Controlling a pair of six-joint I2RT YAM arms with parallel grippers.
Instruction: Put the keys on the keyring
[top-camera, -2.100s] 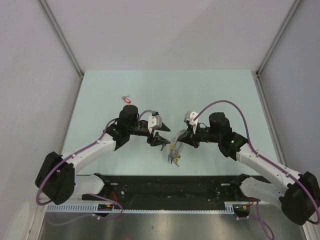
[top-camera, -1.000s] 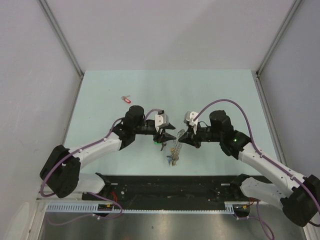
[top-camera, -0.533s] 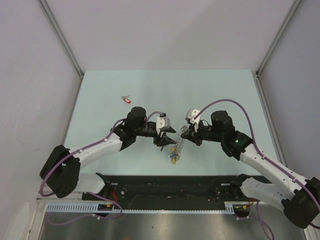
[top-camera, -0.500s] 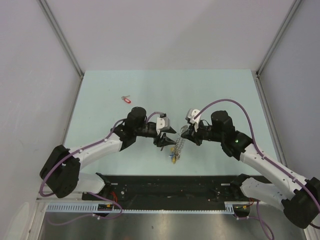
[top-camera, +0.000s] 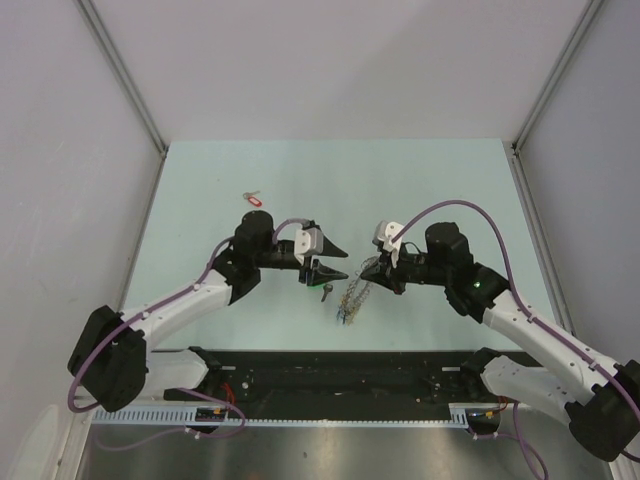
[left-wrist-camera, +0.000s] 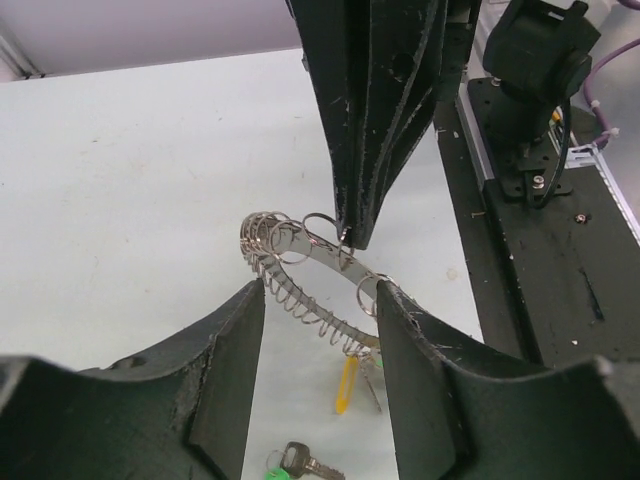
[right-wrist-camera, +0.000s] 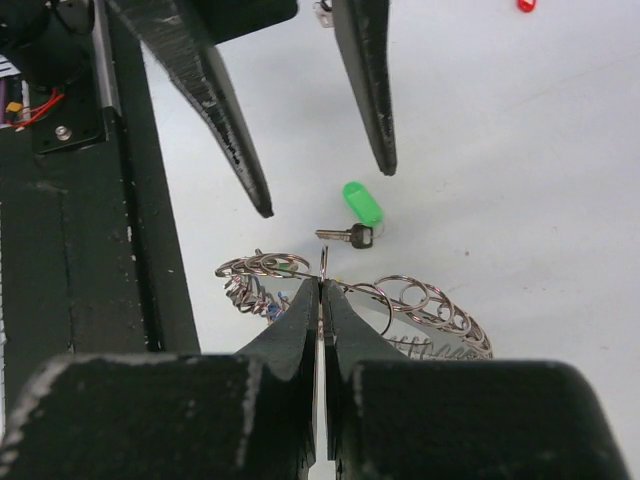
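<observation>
Keyring (right-wrist-camera: 420, 310): a silvery coiled hoop strung with small split rings. It is held up over the middle of the tabletop (top-camera: 440, 180), between the two claws. A yellow tag (left-wrist-camera: 346, 385) dangles from its lower side.
Right claw (right-wrist-camera: 320, 290): clenched on the hoop's upper edge, jaws pressed together just beside a small upright ring.
Left claw (top-camera: 344, 263): released and empty, jaws spread wide, aimed at the hoop from close by.
Green key (right-wrist-camera: 358, 215): lies flat and loose on the tabletop, well below the hoop and about under the left claw's tips. It is not threaded on anything.
Red key (top-camera: 252, 199): lies alone toward the far left, well apart from the claws and the hoop.
Black key: not visible in any view.
Done: tags already hang from the hoop, so some keys seem to be on it. I cannot tell how many.
Left: at least the green and red keys remain to be picked up and threaded. Neither is in a claw, so I judge the task to be partway.
In the way: the right claw's fingers cover part of the hoop. The green key lies thin and flat well below the raised hoop, leaving free room for the left claw.
Around: a black base plate (left-wrist-camera: 560, 300) runs along the near edge.
</observation>
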